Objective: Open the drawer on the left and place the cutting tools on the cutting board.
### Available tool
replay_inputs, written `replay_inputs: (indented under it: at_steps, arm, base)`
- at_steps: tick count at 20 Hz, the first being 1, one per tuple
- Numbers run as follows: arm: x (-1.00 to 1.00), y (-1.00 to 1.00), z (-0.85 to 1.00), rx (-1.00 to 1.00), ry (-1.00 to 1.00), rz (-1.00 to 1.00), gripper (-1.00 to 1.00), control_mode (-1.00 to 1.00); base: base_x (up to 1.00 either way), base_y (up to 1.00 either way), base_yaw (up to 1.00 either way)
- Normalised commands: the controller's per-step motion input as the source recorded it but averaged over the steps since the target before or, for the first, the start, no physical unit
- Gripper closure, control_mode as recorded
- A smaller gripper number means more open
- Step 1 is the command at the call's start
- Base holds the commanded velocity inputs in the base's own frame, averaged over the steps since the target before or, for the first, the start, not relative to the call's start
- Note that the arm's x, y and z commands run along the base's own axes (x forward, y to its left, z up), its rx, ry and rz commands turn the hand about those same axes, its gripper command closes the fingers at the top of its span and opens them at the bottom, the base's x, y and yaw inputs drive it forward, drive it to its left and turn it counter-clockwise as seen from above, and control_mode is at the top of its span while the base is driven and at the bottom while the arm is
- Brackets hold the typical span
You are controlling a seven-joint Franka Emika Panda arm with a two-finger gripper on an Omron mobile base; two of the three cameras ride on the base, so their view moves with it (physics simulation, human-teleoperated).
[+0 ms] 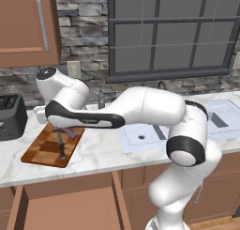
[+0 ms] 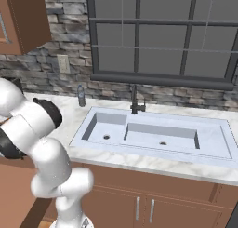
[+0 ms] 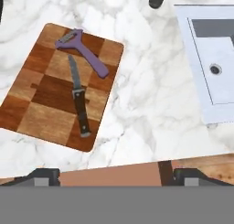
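Lying on the checkered wooden cutting board (image 3: 55, 90), the slim black-handled knife (image 3: 78, 98) runs lengthwise beside the purple Y-shaped peeler (image 3: 82, 51); the gripper (image 3: 109, 177) stands open (empty).

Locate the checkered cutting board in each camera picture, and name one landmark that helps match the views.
Left base view: the cutting board lies at lower left on the marble counter, right of the black toaster, partly behind the arm.
Right base view: not in it.
Hand view: the board fills the left half, carrying the purple tool and the knife.
Shared landmark: the sink, right of the board.
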Motion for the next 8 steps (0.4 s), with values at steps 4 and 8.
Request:
replay_inputs:
  at_steps: [4, 8]
  arm:
    - [-0.55, -0.84, 0.62, 0.09, 0.07, 0.03, -1.00, -1.00]
    - [-0.47, -0.94, 0.35, 0.09, 0.07, 0.04, -1.00, -1.00]
  base:
    - [0.00, 0.00, 0.00]
    - [0.00, 0.00, 0.00]
